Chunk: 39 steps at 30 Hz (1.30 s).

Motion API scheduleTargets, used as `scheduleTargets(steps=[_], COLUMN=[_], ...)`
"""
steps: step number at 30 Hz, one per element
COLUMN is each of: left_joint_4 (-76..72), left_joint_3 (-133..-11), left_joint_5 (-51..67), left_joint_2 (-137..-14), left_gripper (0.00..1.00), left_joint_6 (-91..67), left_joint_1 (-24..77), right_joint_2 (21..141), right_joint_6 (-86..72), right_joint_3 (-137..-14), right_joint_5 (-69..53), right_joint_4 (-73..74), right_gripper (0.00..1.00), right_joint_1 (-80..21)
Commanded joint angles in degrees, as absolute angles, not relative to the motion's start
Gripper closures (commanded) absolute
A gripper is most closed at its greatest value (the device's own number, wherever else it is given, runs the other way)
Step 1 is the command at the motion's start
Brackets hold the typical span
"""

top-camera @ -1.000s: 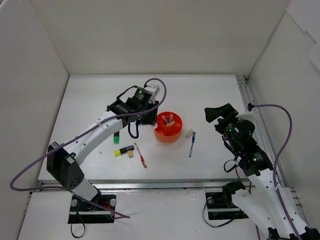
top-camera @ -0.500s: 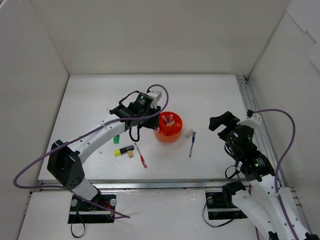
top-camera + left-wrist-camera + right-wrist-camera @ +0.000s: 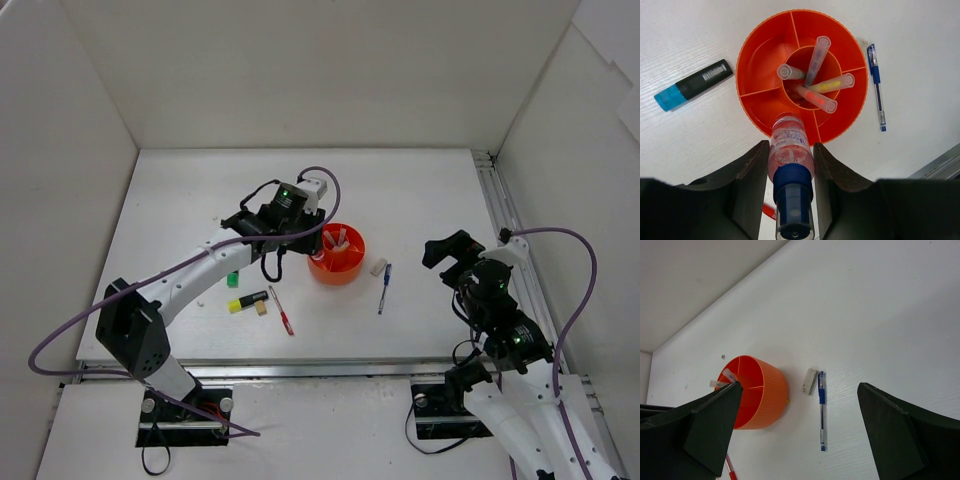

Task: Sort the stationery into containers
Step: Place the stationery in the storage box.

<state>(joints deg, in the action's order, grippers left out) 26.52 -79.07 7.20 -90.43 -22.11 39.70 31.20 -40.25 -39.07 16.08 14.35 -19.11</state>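
My left gripper (image 3: 305,243) (image 3: 790,152) is shut on a blue-capped marker (image 3: 790,150) with a clear pinkish body. It holds the marker just above the left rim of the round orange tub (image 3: 338,277) (image 3: 747,60) (image 3: 771,392). Several pens (image 3: 816,60) stand in the tub's central ring; the outer compartments look bare. My right gripper (image 3: 446,251) (image 3: 797,386) is open and empty, to the right of the tub. A blue pen (image 3: 384,287) (image 3: 876,85) (image 3: 821,410) and a white eraser (image 3: 378,267) (image 3: 810,380) lie between the tub and the right gripper.
Left of the tub lie a green-capped highlighter (image 3: 233,278), a yellow-capped highlighter (image 3: 247,301), a small eraser (image 3: 262,309) and a red pen (image 3: 281,310). A blue-capped highlighter (image 3: 695,84) lies beside the tub. White walls enclose the table; a rail (image 3: 505,215) runs along the right edge.
My right arm has drawn back towards the near right, away from the tub. My left gripper has shifted slightly right, over the tub's rim, still holding the marker.
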Motion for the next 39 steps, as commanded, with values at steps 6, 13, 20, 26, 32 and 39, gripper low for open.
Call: scheduleTargets(steps=[6, 13, 20, 26, 32, 39], left_joint_4=[22.59, 24.34, 25.66, 26.01, 25.75, 27.16], left_joint_3=[-82.27, -84.01, -85.25, -85.25, -84.82, -83.33], left_joint_5=[7.64, 7.47, 6.94, 5.98, 5.54, 1.41], left_joint_2=[-92.02, -94.56, -95.80, -94.31, -92.46, -85.54], left_gripper=[1.00, 0.99, 0.69, 0.51, 0.34, 0.23], left_joint_6=[-21.27, -21.62, -21.36, -20.74, -20.39, -20.04], left_joint_1=[39.99, 40.52, 41.04, 41.04, 41.04, 41.04], right_joint_2=[30.59, 30.50, 30.50, 30.67, 31.99, 33.66], right_joint_6=[-40.52, -40.69, -39.90, -38.15, -33.94, -26.64], right_joint_3=[-39.29, -39.20, -39.20, -39.64, -41.13, -44.64], right_joint_5=[19.34, 19.60, 19.43, 17.32, 12.58, 7.30], right_joint_4=[13.62, 14.50, 15.21, 15.82, 15.73, 15.21], right_gripper=[0.02, 0.02, 0.02, 0.02, 0.02, 0.02], right_joint_1=[-18.99, -18.90, -19.16, -18.90, -18.98, -19.16])
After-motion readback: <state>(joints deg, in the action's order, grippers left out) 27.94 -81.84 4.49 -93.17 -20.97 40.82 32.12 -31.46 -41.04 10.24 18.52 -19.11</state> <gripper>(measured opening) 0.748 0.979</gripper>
